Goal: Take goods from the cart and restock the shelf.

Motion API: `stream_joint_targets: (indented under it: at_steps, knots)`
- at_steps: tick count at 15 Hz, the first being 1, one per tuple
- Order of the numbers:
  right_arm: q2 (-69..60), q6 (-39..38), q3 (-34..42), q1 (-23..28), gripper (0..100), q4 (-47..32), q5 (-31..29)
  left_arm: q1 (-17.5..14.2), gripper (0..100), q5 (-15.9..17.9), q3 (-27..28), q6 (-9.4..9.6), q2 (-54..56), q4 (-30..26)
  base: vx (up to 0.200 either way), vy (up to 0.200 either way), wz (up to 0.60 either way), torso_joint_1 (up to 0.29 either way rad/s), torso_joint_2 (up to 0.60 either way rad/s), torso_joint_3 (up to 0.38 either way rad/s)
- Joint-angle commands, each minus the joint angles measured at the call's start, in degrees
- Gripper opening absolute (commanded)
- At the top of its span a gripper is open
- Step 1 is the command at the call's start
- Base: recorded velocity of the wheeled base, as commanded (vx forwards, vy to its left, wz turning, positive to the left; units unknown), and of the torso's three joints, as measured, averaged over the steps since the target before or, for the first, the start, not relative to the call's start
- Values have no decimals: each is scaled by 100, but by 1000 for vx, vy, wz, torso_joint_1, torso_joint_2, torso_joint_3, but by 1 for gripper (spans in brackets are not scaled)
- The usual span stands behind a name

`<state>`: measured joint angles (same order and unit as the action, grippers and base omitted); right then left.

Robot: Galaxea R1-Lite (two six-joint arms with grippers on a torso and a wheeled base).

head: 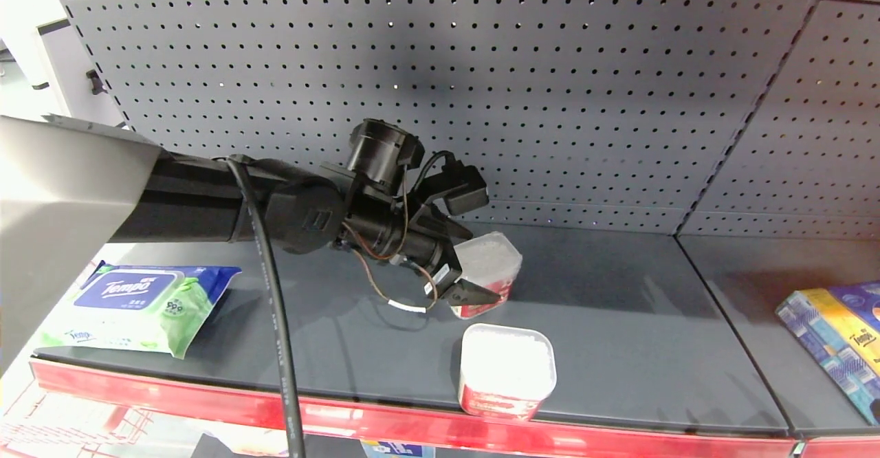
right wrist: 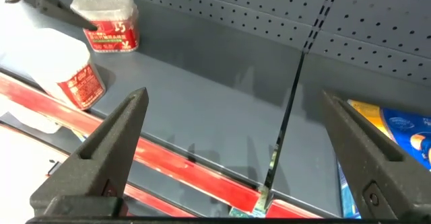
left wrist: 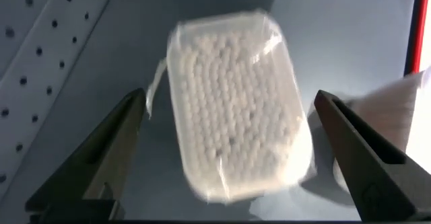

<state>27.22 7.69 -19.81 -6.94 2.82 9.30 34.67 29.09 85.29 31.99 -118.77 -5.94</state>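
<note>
Two white cotton-swab boxes with red labels stand on the grey shelf (head: pixel 619 320). The rear box (head: pixel 496 255) sits between the fingers of my left gripper (head: pixel 481 276), which is open. In the left wrist view the same box (left wrist: pixel 236 103) shows its swab-filled top, with a gap to each finger (left wrist: pixel 101 163). The front box (head: pixel 507 368) stands near the shelf's front edge, a little nearer than the gripper. My right gripper (right wrist: pixel 232 103) is held open in front of the shelf, with nothing in it, well to the right of both boxes (right wrist: pixel 108 22).
A green and blue wet-wipes pack (head: pixel 137 307) lies at the shelf's left end. Blue and yellow tissue packs (head: pixel 839 334) lie on the neighbouring shelf section at the right. A pegboard wall (head: pixel 481 86) closes the back. A red price rail (head: pixel 344 417) runs along the front.
</note>
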Motion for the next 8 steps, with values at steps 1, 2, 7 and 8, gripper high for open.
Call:
stream_joint_targets:
  at_steps: [1,2,7,8]
  knots:
    - [20,-5,-23,-1,100,-9,1,-39,100,1,-188,0,223,5,0,0,0,0,0,0]
    - [20,-5,-23,-1,100,0,1,-110,100,-17,-363,0,311,14,0,0,0,0,0,0]
    - [117,-40,-58,-1,100,-9,-7,-259,100,-202,-513,0,355,40,0,0,0,0,0,0]
    - [117,-49,-58,-1,100,-9,-7,-303,100,-237,-513,0,355,49,0,0,0,0,0,0]
